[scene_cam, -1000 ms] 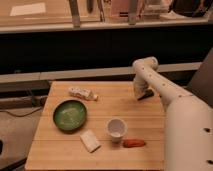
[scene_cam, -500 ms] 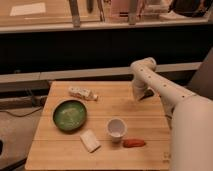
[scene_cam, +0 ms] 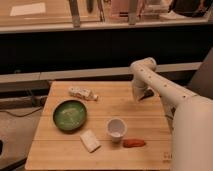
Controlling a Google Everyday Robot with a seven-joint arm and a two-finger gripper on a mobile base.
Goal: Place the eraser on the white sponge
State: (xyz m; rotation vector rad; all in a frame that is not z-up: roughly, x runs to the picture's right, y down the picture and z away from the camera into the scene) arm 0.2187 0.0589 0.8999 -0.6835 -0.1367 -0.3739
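Hovering claw at worktop right edge | grip state: cannot tell | eraser, dark bit at claw tip, likely light, stiff, flat: pinch across narrow sides | sponge near front edge, soft, may give

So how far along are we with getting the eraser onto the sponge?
Nothing done yet: the white sponge lies bare near the front edge. In hand: the gripper is low over the table's far right part; the eraser is not clearly visible there. Left at least: the carry and the placing on the sponge.
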